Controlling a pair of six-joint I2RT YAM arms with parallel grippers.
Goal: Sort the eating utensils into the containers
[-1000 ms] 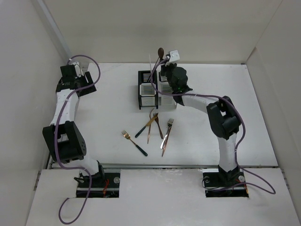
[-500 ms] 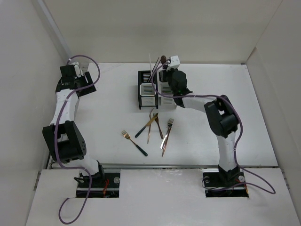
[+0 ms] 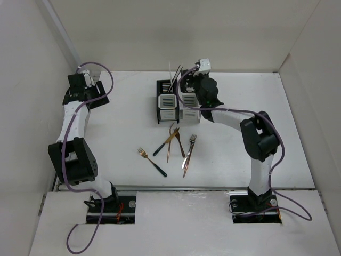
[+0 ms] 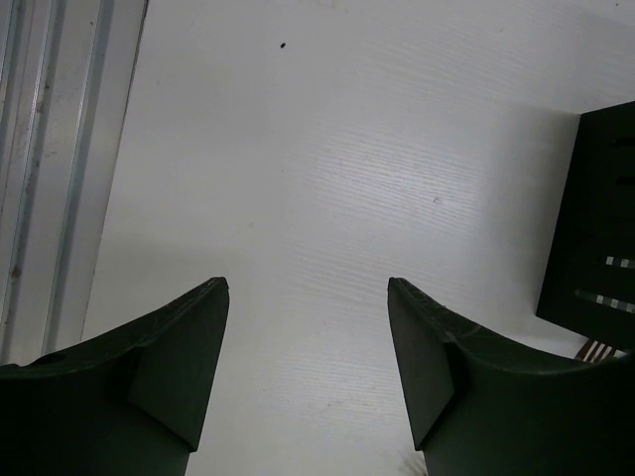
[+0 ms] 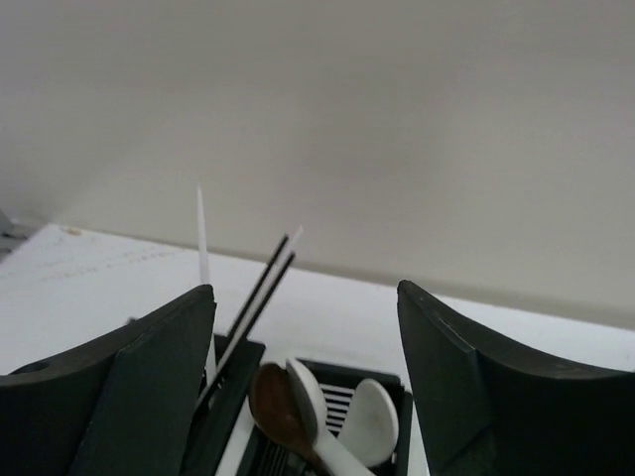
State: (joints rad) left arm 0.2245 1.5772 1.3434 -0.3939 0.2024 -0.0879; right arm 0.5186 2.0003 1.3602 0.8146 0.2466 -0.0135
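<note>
While the right end effector (image 5: pixel 306 288) hovers over the far side of the white caddy (image 3: pixel 189 112), its fingers (image 5: pixel 159 387) are spread wide, holding nothing and touching nothing. Just below it, two white soup spoons (image 5: pixel 372 421) and a brown spoon (image 5: pixel 274 400) stand bowl-up in that caddy. Beside it, the black caddy (image 3: pixel 165 104) carries thin black chopsticks (image 5: pixel 260 294) and a white stick (image 5: pixel 201 233), all leaning upward. The two caddies stand touching, side by side, toward the far middle of the tabletop (image 3: pixel 117 128). Nearer the arm bases, more utensils lie loose: a crossed cluster of copper-gold forks (image 3: pixel 188 153) and, just left of it, a gold fork with a dark handle (image 3: pixel 153 163). The left end effector (image 4: pixel 308 283) sits at the far left, well apart from all this, its fingers partly open and empty above the tabletop.
</note>
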